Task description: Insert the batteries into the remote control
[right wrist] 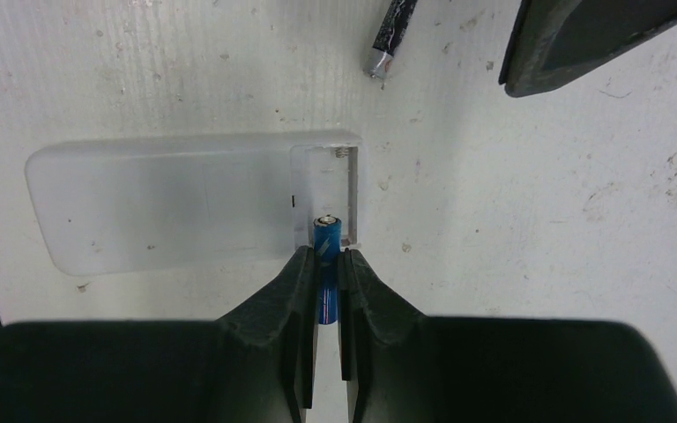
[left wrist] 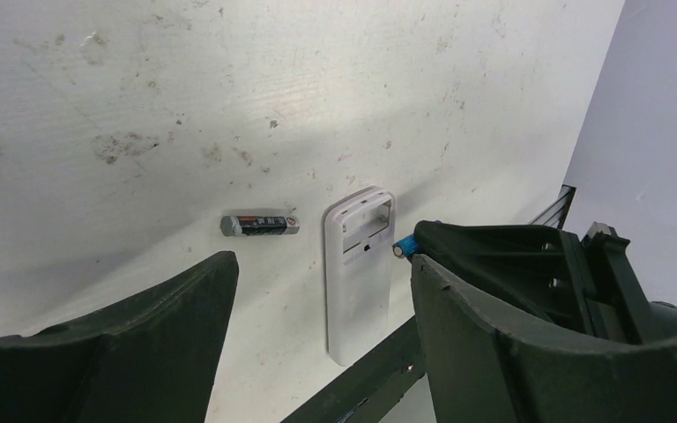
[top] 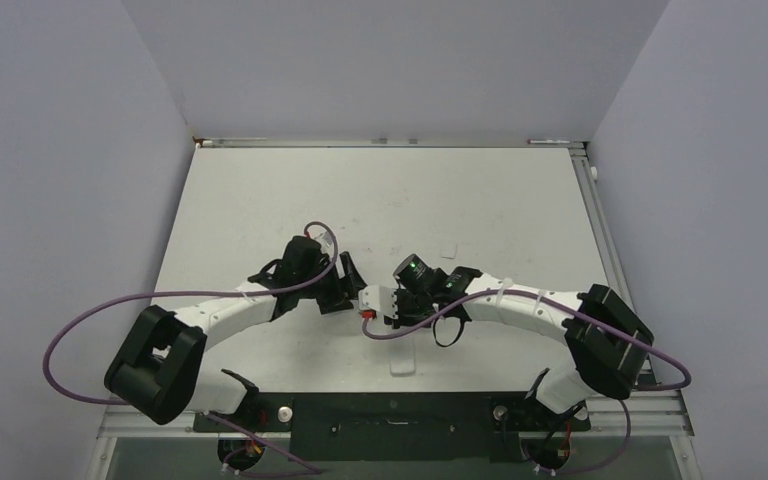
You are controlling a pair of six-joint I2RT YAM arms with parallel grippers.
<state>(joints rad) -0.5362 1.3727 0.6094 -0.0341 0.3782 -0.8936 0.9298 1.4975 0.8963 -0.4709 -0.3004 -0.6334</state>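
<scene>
The white remote control (right wrist: 167,207) lies back up on the table, its battery compartment (right wrist: 324,189) open. My right gripper (right wrist: 326,264) is shut on the blue battery (right wrist: 327,242), whose tip sits at the near edge of the compartment. The dark grey-black battery (left wrist: 261,225) lies on the table just left of the remote (left wrist: 359,282); it also shows in the right wrist view (right wrist: 390,40). My left gripper (left wrist: 322,352) is open and empty, hovering near the dark battery. In the top view both grippers (top: 345,285) (top: 392,305) meet near the remote (top: 373,298).
A tiny white square plastic piece (top: 403,365) lies on the table, beyond the right gripper. One finger of the left gripper (right wrist: 582,35) shows beyond the dark battery. A black rail (top: 390,415) runs along the near edge.
</scene>
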